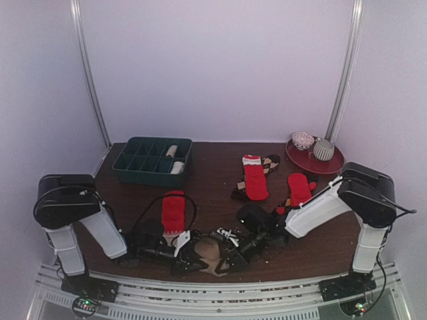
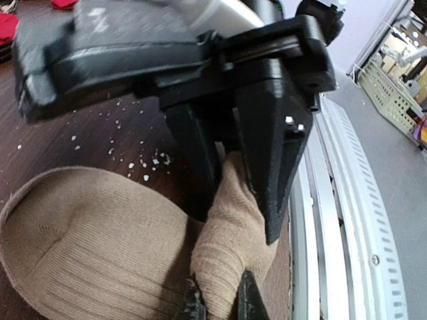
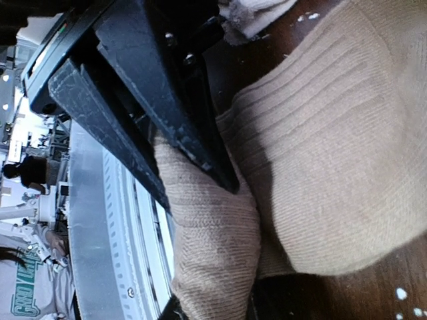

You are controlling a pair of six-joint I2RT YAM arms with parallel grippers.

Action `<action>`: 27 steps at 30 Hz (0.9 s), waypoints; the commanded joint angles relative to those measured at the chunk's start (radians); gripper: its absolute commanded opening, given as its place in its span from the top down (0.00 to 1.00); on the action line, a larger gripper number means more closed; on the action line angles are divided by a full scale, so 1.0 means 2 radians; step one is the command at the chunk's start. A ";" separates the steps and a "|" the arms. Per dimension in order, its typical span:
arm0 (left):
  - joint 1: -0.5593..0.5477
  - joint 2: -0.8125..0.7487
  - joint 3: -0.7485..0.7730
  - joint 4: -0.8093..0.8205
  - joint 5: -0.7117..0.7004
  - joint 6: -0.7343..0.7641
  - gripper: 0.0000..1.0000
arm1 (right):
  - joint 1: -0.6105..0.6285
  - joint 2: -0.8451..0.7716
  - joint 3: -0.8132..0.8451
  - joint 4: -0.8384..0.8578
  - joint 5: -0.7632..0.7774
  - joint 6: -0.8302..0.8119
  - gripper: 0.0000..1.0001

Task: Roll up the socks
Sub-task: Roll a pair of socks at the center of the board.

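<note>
A plain tan sock (image 1: 208,251) lies bunched at the table's near edge between my two grippers. In the left wrist view a pinched fold of the tan sock (image 2: 230,247) stands up between my left gripper (image 2: 220,303) and the right gripper's black fingers (image 2: 273,167), which clamp it from above. In the right wrist view my right gripper (image 3: 213,310) is shut on the same fold of the sock (image 3: 213,227), with the left gripper's fingers (image 3: 167,100) opposite. In the top view the left gripper (image 1: 191,259) and the right gripper (image 1: 230,252) nearly touch.
Red socks lie at mid-table (image 1: 173,212), (image 1: 255,179), (image 1: 299,189), one over a brown diamond-patterned sock (image 1: 270,162). A dark green compartment tray (image 1: 127,167) holds pale rolls at back left. A red plate (image 1: 333,165) with two round items sits back right. The metal rail (image 2: 347,220) runs alongside.
</note>
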 commanded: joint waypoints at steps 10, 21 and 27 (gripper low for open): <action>0.004 0.069 -0.058 0.033 -0.052 -0.151 1.00 | 0.028 -0.225 -0.108 -0.019 0.346 -0.145 0.55; 0.010 0.073 -0.054 0.034 -0.040 -0.147 1.00 | 0.197 -0.211 -0.155 0.100 0.462 -0.311 0.50; 0.011 0.080 -0.051 0.035 -0.033 -0.147 1.00 | 0.222 -0.163 -0.149 0.139 0.528 -0.357 0.50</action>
